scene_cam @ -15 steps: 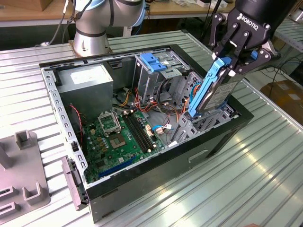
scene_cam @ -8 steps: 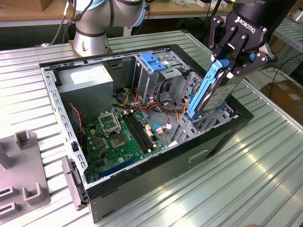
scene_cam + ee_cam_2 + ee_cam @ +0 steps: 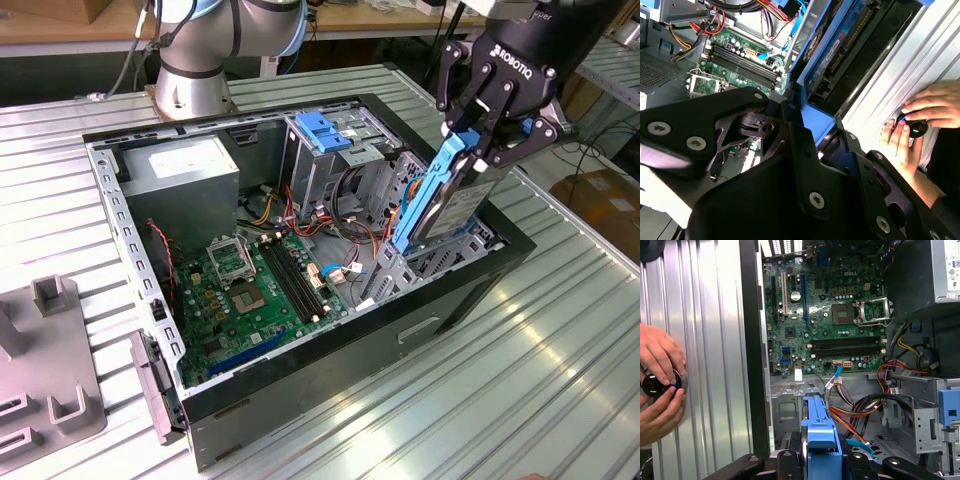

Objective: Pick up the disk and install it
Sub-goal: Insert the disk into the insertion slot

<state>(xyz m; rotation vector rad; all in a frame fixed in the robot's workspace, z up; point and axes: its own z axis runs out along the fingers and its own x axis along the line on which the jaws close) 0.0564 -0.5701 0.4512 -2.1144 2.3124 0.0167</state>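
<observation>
Ribbed metal table (image 3: 560, 340) under open case (image 3: 330, 370); hand (image 3: 478, 150) clamped on disk (image 3: 440, 200), lower end hidden inside case.

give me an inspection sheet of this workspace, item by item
surface: ribbed metal table carrying an open computer case
job's things: disk held steeply on end, lower end down inside the case, upper end above its rim
clutter: grey fixture on the table at the exterior view's left
grippers: end effector shut on the disk's upper end
cables: red, orange and yellow wires loose inside the case beside the motherboard
surroundings: a person's hands around a black knob on the table beside the case; cardboard box at the exterior view's right
</observation>
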